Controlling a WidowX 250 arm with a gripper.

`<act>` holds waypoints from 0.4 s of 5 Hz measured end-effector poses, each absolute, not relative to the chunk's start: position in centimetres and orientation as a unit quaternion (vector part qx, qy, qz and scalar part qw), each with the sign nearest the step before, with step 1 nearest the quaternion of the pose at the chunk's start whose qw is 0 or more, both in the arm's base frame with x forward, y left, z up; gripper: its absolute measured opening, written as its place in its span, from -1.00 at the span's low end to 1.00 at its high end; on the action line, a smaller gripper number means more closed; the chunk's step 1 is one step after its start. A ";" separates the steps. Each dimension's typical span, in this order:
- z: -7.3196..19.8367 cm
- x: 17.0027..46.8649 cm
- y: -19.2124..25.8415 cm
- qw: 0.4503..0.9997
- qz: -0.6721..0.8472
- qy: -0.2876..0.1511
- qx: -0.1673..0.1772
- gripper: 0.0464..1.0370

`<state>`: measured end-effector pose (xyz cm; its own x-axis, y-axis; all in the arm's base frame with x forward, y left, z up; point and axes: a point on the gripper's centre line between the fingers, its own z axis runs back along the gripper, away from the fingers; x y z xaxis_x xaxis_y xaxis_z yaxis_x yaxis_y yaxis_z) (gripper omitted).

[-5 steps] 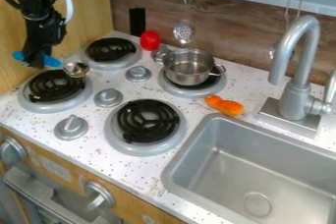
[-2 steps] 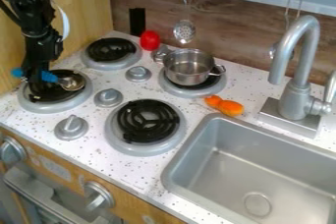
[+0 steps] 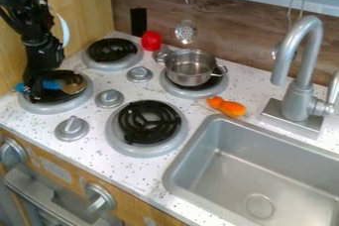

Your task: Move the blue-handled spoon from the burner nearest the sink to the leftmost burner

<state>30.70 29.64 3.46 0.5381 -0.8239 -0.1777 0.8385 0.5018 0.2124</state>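
At the left, the gripper point(image 3: 34, 91) hangs low over the left front burner point(image 3: 58, 105). It is shut on the blue handle of a spoon point(image 3: 71, 86), whose metal bowl points right over the same burner. Whether the spoon touches the coil, I cannot tell. A silver pot point(image 3: 189, 67) stands on the right rear burner, behind and to the right of the gripper.
A red object point(image 3: 151, 40) stands by the back wall, near the pot. An orange object point(image 3: 226, 106) lies between the pot and the sink point(image 3: 173, 171). Stove knobs point(image 3: 109, 98) rise between the burners. The faucet point(image 3: 302, 81) stands at right.
The gripper has come down with the spoon, from above the left front burner to low over it. The pot, red object and orange object have stayed put.
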 end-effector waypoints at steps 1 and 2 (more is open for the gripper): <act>3.6 30.4 29.0 0.867 -0.480 0.019 0.131 0.91; 3.9 30.6 28.8 0.861 -0.491 0.011 0.132 0.93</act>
<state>30.62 28.84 3.87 0.5174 -0.8426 -0.1490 0.8486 0.4829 0.2159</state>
